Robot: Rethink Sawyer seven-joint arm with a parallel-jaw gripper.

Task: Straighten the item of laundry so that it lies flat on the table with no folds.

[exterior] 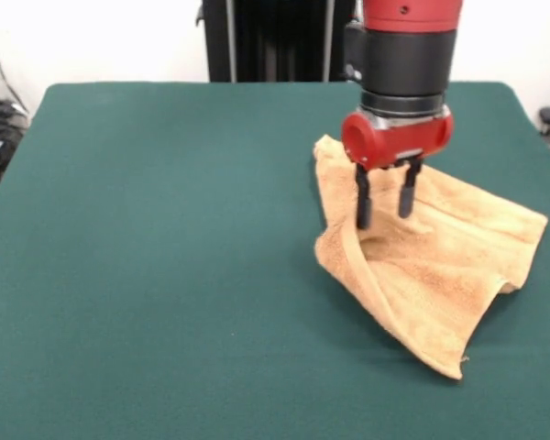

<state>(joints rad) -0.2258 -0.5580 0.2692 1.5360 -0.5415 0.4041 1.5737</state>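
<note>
The item of laundry (431,257), a tan-orange terry towel, lies rumpled on the right half of the dark green table (165,238). A thick fold runs along its left side from the far corner down toward the near corner, and the right corner curls up. My gripper (384,216) hangs straight down over the towel's upper left part. Its two black fingers (363,200) stand apart, open, with their tips well above the cloth and nothing pinched between them.
The table's right edge runs close to the towel's right corner. Green felt stretches wide to the left and front of the towel. Cables and dark equipment sit off the table at the far left.
</note>
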